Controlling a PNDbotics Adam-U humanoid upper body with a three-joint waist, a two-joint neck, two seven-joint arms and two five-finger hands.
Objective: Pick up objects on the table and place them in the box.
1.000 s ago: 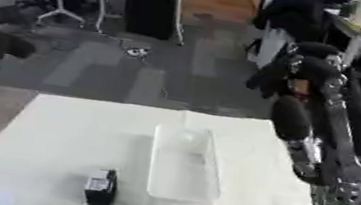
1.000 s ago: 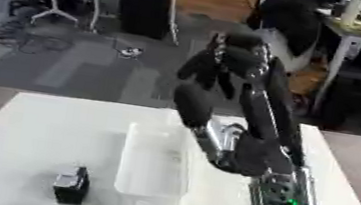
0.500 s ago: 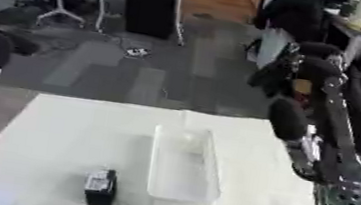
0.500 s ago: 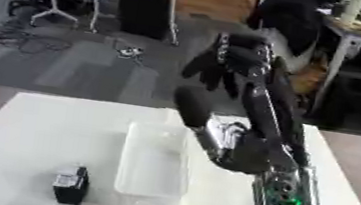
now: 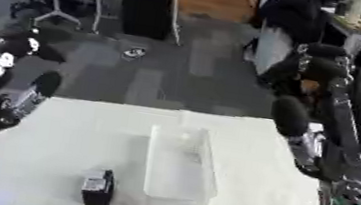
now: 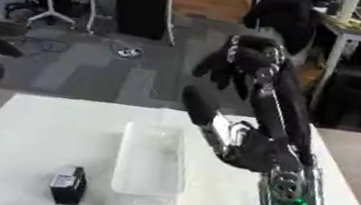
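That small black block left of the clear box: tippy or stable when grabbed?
The small black block stands upright and looks boxy, so it probably won't roll but may topple if nudged high. It looks rigid, likely light. The clear box sits close on its right, leaving little room for fingers there.

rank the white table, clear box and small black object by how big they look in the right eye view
1. white table
2. clear box
3. small black object
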